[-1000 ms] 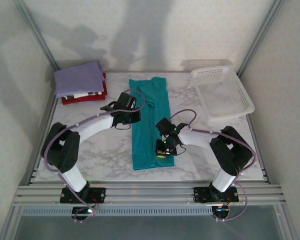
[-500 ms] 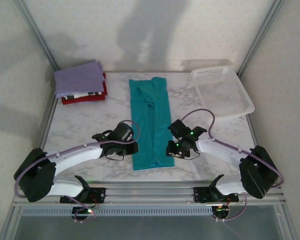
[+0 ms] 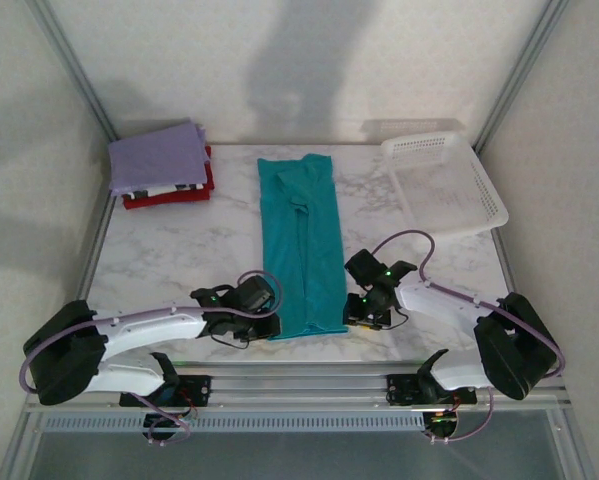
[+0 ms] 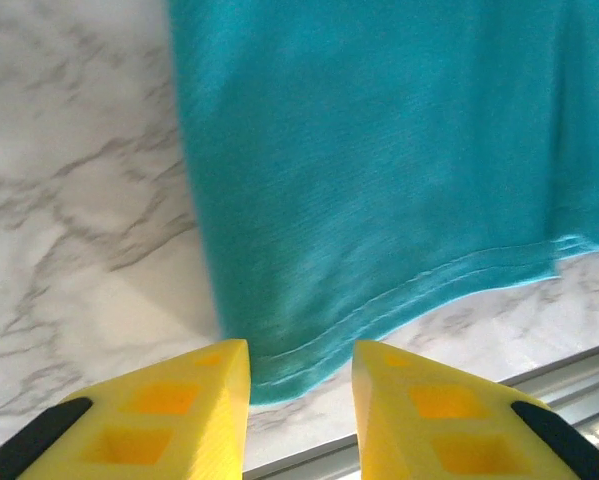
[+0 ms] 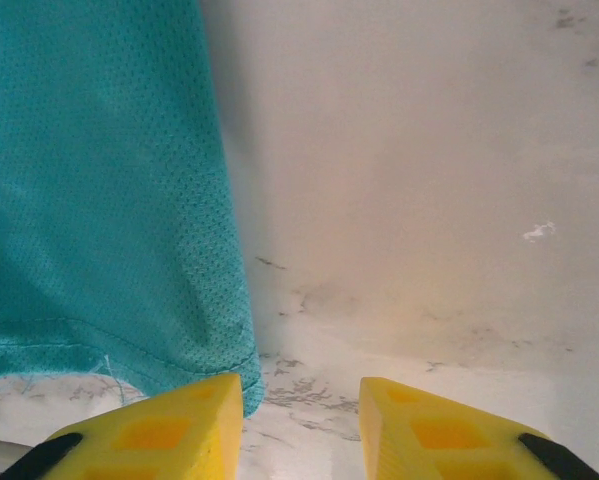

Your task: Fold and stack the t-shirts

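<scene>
From the top view, the teal t-shirt (image 3: 301, 250) lay as a long strip on the 12-to-6 line in the middle of the table (image 3: 169, 270). The folded stack (image 3: 159, 162) sat at 10 o'clock and the basket (image 3: 479, 180) at 2 o'clock. My left gripper (image 3: 264, 322) was low at the hem's 7 o'clock corner and my right gripper (image 3: 364, 315) at its 5 o'clock corner. My own housings hid the fingertips there, and the lavender tee on top covered most of the stack. In the left wrist view my fingers (image 4: 214, 395) stood partly open and held nothing, with the hem corner lying in the gap. I could not tell how many layers lay there, so closing might have caught only the top one and pulled the strip apart. In the right wrist view my jaws were also parted and empty, but the corner sat at 10 o'clock beside one finger (image 5: 194, 415), with bare marble in the gap. Closing there would likely have missed the cloth. One corner would then have lifted alone and skewed the fold. Both wrist views cut off the rest of the shirt.
</scene>
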Controlling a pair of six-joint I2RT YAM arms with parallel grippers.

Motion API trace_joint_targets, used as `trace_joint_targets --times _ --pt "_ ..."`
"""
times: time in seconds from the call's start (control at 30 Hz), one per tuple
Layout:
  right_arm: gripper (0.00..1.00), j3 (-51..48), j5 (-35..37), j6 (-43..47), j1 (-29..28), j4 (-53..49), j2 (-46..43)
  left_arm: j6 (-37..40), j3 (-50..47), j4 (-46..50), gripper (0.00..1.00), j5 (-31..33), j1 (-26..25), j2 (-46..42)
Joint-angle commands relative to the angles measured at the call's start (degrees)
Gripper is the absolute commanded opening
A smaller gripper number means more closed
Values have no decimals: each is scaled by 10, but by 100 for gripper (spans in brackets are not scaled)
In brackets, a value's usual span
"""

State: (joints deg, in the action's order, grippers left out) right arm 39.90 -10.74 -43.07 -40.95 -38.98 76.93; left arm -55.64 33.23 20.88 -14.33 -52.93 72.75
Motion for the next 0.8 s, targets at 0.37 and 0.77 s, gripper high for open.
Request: trace_joint_targets --times 0.37,0.77 --pt "33 10 -46 1 2 41 50 -38 -15 -33 32 7 -14 50" --pt "4 13 -57 -18 -1 70 53 -47 -13 -94 14 1 -15 71"
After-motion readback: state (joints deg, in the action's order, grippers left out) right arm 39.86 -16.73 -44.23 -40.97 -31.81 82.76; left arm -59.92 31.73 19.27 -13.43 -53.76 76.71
